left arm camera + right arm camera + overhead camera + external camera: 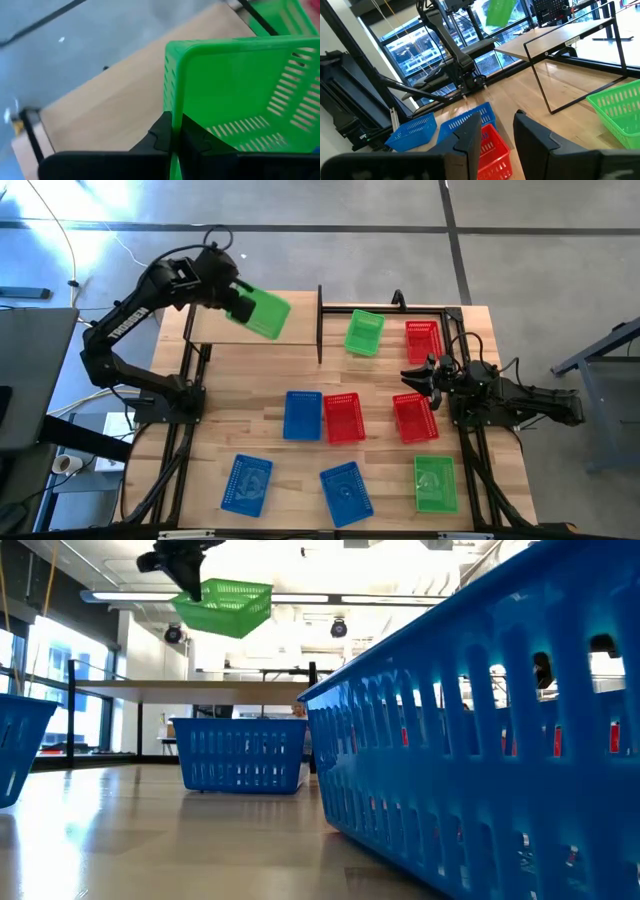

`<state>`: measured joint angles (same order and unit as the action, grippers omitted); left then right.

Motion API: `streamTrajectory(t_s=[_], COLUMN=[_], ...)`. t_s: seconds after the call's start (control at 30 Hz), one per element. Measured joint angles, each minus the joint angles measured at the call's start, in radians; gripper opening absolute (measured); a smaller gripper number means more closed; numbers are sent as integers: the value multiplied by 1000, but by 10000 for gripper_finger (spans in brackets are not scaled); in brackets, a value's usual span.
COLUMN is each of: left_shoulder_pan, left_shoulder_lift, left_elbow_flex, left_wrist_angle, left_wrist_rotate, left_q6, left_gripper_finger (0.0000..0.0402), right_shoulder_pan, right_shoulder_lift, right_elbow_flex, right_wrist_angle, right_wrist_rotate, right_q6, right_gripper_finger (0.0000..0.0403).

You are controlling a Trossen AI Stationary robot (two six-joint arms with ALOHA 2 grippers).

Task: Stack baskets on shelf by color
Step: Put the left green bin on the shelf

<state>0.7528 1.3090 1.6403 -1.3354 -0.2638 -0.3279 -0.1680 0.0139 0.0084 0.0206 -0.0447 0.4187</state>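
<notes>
Left gripper (236,302) is clamped on the wall of a green basket (260,313), holding it tilted in the air over the shelf (215,328); the left wrist view shows the fingers (165,135) pinching the rim corner, one inside and one outside. The shelf board under it looks bare, nothing stacked yet. Right gripper (420,377) waits at the counter's right side, jaws parted and holding nothing, just beside a red basket (413,418).

Rest of the baskets sit loose on the counter (270,375): a second green one (365,332) and a red one (423,339) near the far edge by the shelf's frame, a blue (303,415) and red (343,418) pair touching mid-counter, two more blue (246,483) (346,492) and a third green (435,483) along the near edge.

Risks, as I judge them: the grip is on one thin mesh wall near a corner, so the basket could swing or slip out on the way down. It hangs tilted, so a release now would likely land it on an edge and tip or skid off the board. Placed too far in, it eats room for the blue and red stacks. The black frame post is close and could be clipped.
</notes>
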Motion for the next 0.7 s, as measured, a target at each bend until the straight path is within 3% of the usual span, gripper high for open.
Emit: streamTrajectory(t_s=[0.27,0.57,0.7], left_shoulder_pan=[-8,-36,-37], left_shoulder_lift=[-8,-8,-8], left_elbow_flex=[0,-51,-54], left_wrist_angle=[-1,-2,-3], left_wrist_rotate=[-70,-8,-26], left_q6=[-357,-669,-773], left_gripper_finger=[0,0,0], right_shoulder_pan=[0,0,0], right_shoulder_lift=[0,0,0], right_elbow_flex=[0,0,0], right_wrist_angle=[0,0,0], right_wrist_rotate=[0,0,0], right_q6=[0,0,0], right_gripper_finger=[101,101,101])
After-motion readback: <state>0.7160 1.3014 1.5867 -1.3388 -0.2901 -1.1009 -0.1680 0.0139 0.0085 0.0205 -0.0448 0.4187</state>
